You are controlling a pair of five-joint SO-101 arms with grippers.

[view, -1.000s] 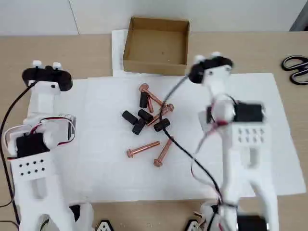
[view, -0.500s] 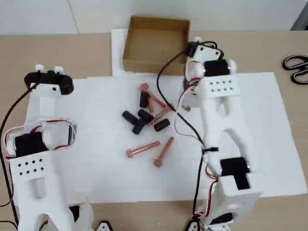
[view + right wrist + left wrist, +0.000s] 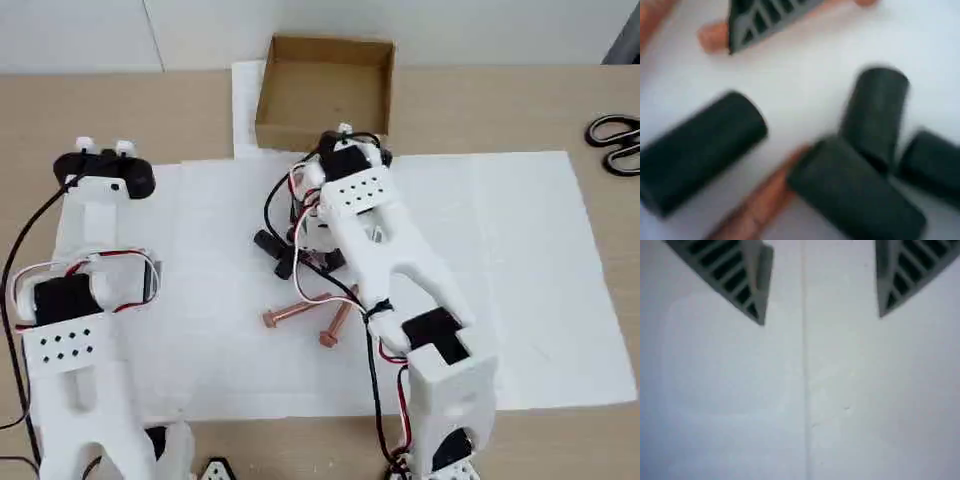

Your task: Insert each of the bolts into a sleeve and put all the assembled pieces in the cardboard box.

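Several black sleeves [image 3: 268, 243] and copper bolts [image 3: 297, 312] lie in a loose pile in the middle of the white sheet [image 3: 520, 260]. The right arm's wrist [image 3: 350, 185] hangs right over the pile, hiding part of it, with its gripper underneath. Close up in the right wrist view lie one sleeve [image 3: 700, 150] alone, three more sleeves [image 3: 875, 110] close together, and a bolt [image 3: 757, 202] running under a sleeve [image 3: 855, 195]. My left gripper [image 3: 820, 315] stands open over bare sheet, at the sheet's left edge [image 3: 100, 170]. The cardboard box [image 3: 320, 135] stands behind the pile, nothing inside it.
Black scissors [image 3: 615, 135] lie on the wooden table at the far right. The sheet's right half is bare. Red and black cables trail from the right arm over the pile.
The right arm swung left from the sheet's right side and came down over the pile. The left arm has barely moved.
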